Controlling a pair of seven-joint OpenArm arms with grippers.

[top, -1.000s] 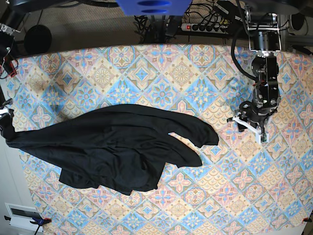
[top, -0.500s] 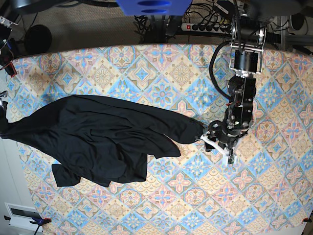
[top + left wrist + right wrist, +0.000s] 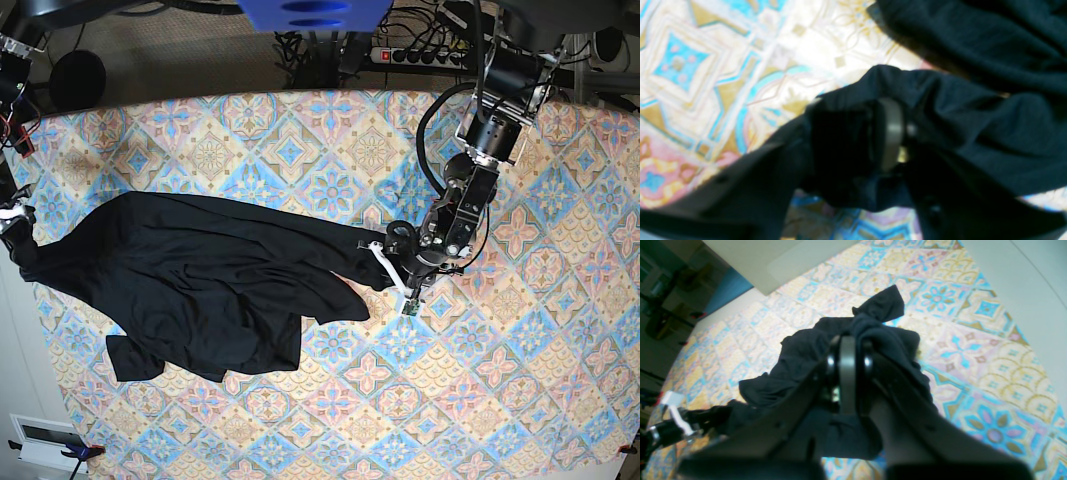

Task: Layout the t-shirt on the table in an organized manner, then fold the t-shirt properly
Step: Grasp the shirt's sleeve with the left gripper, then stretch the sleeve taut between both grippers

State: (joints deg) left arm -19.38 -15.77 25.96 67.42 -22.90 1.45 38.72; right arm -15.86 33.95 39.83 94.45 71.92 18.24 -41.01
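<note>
The black t-shirt point(image 3: 200, 280) lies spread and wrinkled over the left half of the patterned table point(image 3: 500, 380), reaching from the left edge to the middle. My left gripper point(image 3: 393, 268) is at the shirt's right tip. In the left wrist view the gripper point(image 3: 900, 140) is closing, with shirt fabric point(image 3: 990, 133) bunched around its fingers. My right gripper point(image 3: 14, 232) is at the table's left edge. In the right wrist view it point(image 3: 847, 373) is shut on a bunch of the shirt point(image 3: 800, 350), held above the table point(image 3: 973, 340).
A power strip and cables point(image 3: 420, 55) lie on the floor behind the table. A white box point(image 3: 45, 440) sits on the floor at the lower left. The left arm's links point(image 3: 490, 130) hang over the table's back right.
My left gripper has moved left across the table from open cloth onto the shirt's right tip. The shirt has been drawn leftward and its right end stretched out.
</note>
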